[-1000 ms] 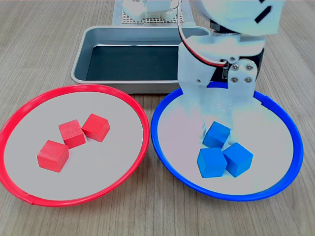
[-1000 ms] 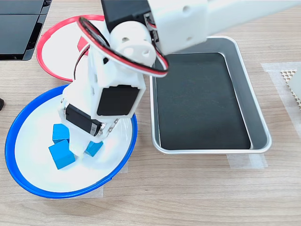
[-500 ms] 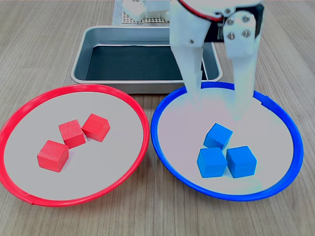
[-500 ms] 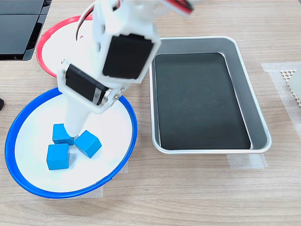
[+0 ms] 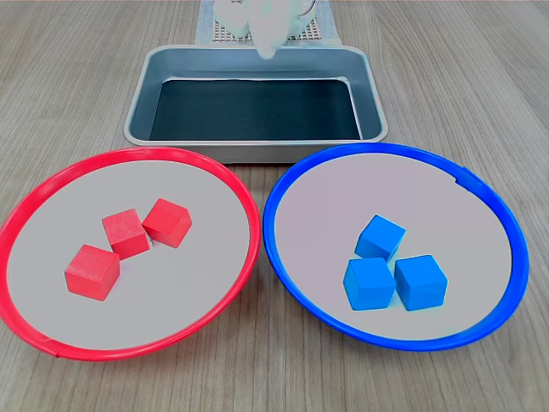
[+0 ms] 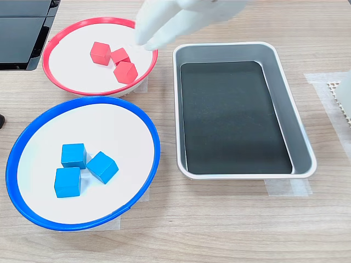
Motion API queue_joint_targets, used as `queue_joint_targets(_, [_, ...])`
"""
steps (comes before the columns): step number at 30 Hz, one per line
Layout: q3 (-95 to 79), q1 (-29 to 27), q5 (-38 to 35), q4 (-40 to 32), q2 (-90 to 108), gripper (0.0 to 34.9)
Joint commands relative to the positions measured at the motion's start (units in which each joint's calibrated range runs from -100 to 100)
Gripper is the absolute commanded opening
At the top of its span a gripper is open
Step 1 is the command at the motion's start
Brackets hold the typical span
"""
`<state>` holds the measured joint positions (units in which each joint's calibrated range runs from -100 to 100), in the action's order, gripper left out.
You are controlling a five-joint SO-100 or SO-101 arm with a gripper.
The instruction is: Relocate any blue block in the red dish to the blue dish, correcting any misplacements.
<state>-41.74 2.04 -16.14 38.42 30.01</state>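
Observation:
Three blue blocks [image 5: 380,237] [image 6: 73,155] lie close together in the blue dish [image 5: 395,148] [image 6: 11,159], which is on the first exterior view's right. The red dish [image 5: 129,154] [image 6: 46,60] holds three red cubes [image 5: 166,222] [image 6: 125,72] and no blue block. My gripper [image 5: 270,30] [image 6: 151,38] is a blurred white shape, high up and empty. In the first exterior view it hangs over the far edge of the metal tray. In the second exterior view it is above the red dish's right rim. The blur hides how its jaws stand.
A rectangular metal tray [image 5: 137,129] [image 6: 178,109] with a dark bottom stands behind the two dishes. A white perforated base [image 5: 221,33] [image 6: 337,90] sits beyond it. A dark flat object [image 6: 22,33] lies at the second exterior view's upper left.
The gripper was down over the blue blocks a second ago. It has since lifted out of the blue dish and swung away toward the tray's far side. One blue block shifted slightly.

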Motion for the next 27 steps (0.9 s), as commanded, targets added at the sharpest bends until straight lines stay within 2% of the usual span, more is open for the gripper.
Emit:
queue_joint_targets(1, [-15.38,-2.93,1.9,-4.12,15.15,0.4])
queue_joint_targets(8, [-35.95,-6.6,6.11,-3.71,35.71,0.3])
queue_joint_targets(14, [-46.42,-6.22,10.01,1.99,49.27,0.3])
queue_joint_targets(27, [-53.07,-5.19,14.8,12.8,64.79,0.3])
